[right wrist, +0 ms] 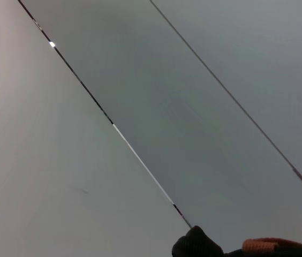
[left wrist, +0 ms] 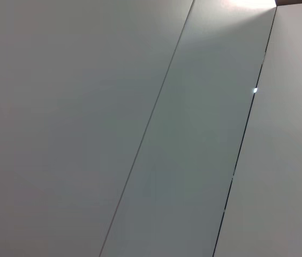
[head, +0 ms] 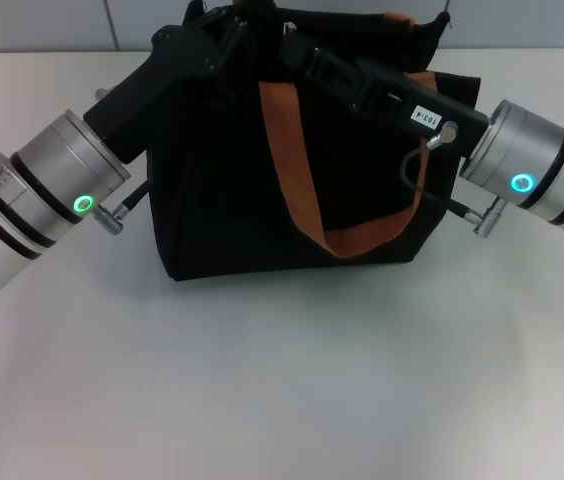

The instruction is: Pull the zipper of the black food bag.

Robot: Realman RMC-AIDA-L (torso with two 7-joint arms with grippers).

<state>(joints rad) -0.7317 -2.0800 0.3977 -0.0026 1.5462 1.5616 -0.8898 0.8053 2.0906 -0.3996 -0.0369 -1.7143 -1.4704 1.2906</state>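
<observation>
When seen from the head camera, the bag [head: 232,190] is parked on the white table [head: 292,390], sitting upright, with an orange-brown strap [head: 297,180] draped down its front face. Both arms are reached in over the bag's top. The left gripper [head: 224,38] is held at the top edge near the bag's middle, and the right gripper [head: 307,52] is stretched across the top from the bag's right side, ending close to the middle. Whether either set of fingers is spread or pinched can't be told, since black fingers are lost against black fabric up there. The zipper can't be picked out either; only the dark top opening is seen.

From the left wrist camera, pretty much nothing useful is shown: just pale wall panels [left wrist: 87,128] split by thin dark seams. No bag, no fingers.

From the right wrist camera, more of the same panels [right wrist: 194,107] are seen, plus a small black bump of the bag [right wrist: 196,245] and a sliver of orange-brown strap [right wrist: 269,245] at the picture's edge. No fingers are visible here either.
</observation>
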